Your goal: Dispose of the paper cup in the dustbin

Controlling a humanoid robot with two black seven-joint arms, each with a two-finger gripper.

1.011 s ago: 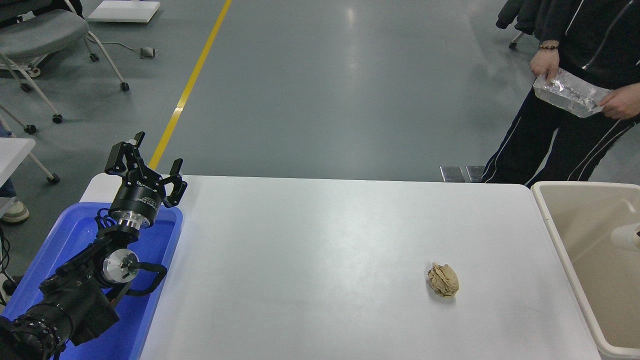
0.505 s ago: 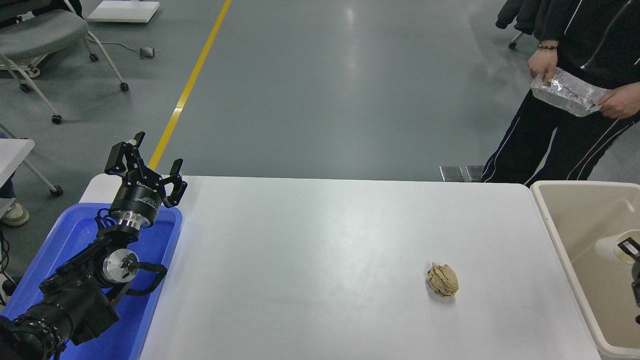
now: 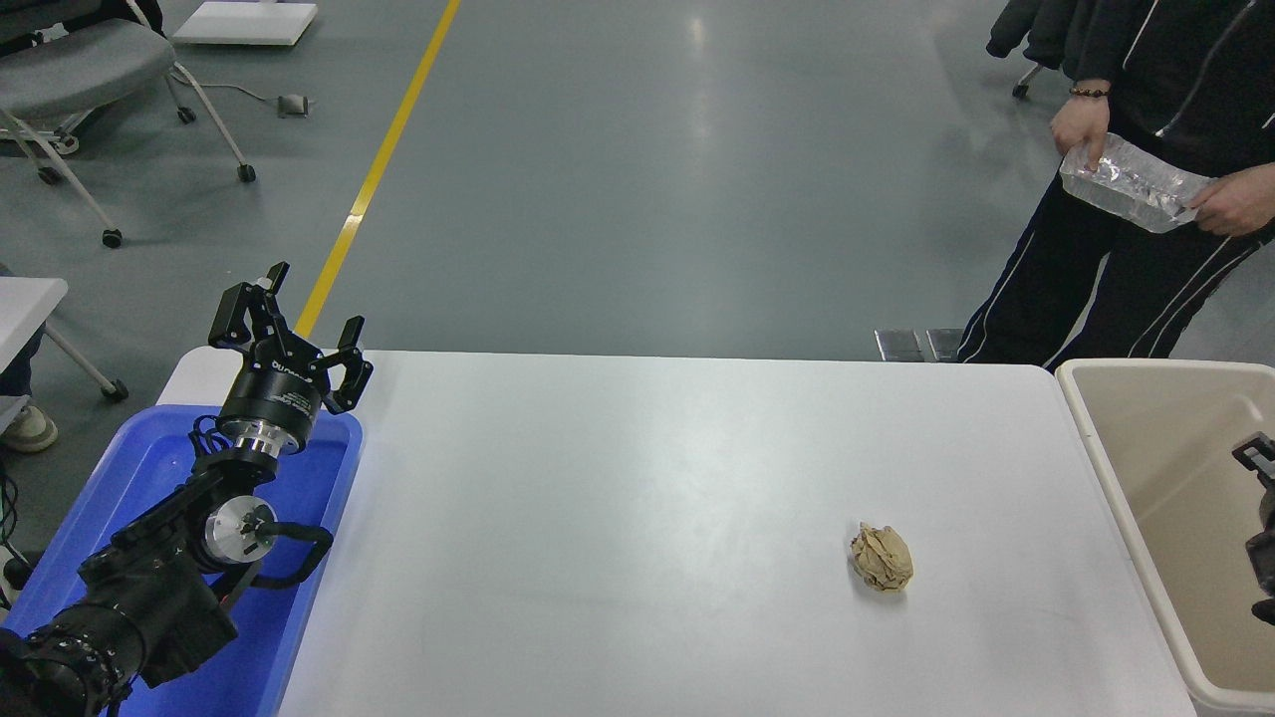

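The paper cup does not show in this view. The beige dustbin (image 3: 1116, 468) stands at the table's right end, and what I see of its inside holds nothing. My right gripper (image 3: 1257, 503) comes in at the right edge over the bin. Only two black fingertips show, spread apart with nothing between them. My left gripper (image 3: 289, 321) is open and parked over the far end of the blue tray (image 3: 159, 463).
A crumpled tan-brown paper ball (image 3: 883, 558) lies on the white table (image 3: 637, 498), right of centre. A person (image 3: 1146, 149) stands beyond the far right corner and holds a clear plastic container (image 3: 1131, 184). Wheeled chairs stand on the floor at the far left.
The white cup showed inside the bin next to my right gripper half a second ago and is gone from view now. The right gripper has come in over the bin. The left arm has not moved.
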